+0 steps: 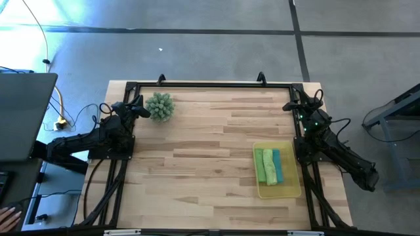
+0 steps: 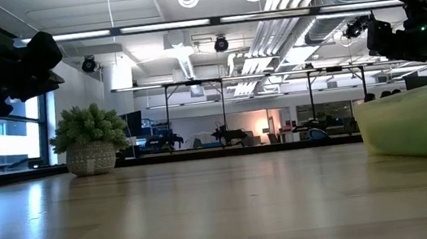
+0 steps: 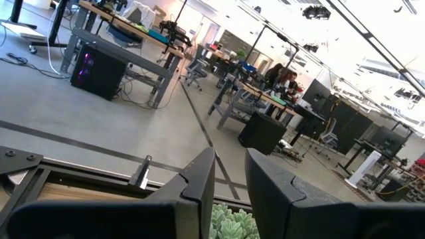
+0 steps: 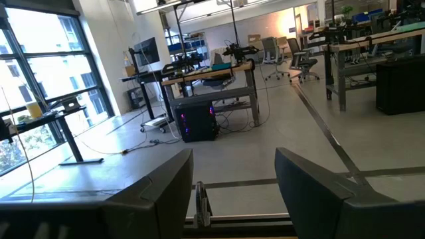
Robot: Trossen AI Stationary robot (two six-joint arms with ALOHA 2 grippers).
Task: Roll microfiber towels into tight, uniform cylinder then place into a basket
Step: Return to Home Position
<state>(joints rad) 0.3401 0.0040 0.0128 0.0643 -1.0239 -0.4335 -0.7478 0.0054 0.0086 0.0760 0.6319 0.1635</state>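
Three rolled microfiber towels lie side by side in the yellow basket (image 1: 294, 187) at the table's right: two lime green (image 1: 264, 166) and one teal blue (image 1: 278, 165). The basket's wall (image 2: 422, 122) also shows in the low view. My left gripper (image 1: 139, 107) is raised over the far left corner, level, next to the spiky green plant ball (image 1: 159, 106). Its fingers (image 3: 230, 174) stand narrowly open with nothing between them. My right gripper (image 1: 289, 105) is raised over the far right corner, level, its fingers (image 4: 234, 179) half open and empty.
The plant ball in its pot (image 2: 90, 139) stands on the table at the far left. A black frame (image 1: 210, 84) runs along the table's far edge and sides. Bare wood (image 1: 197, 164) stretches across the table's middle and near side.
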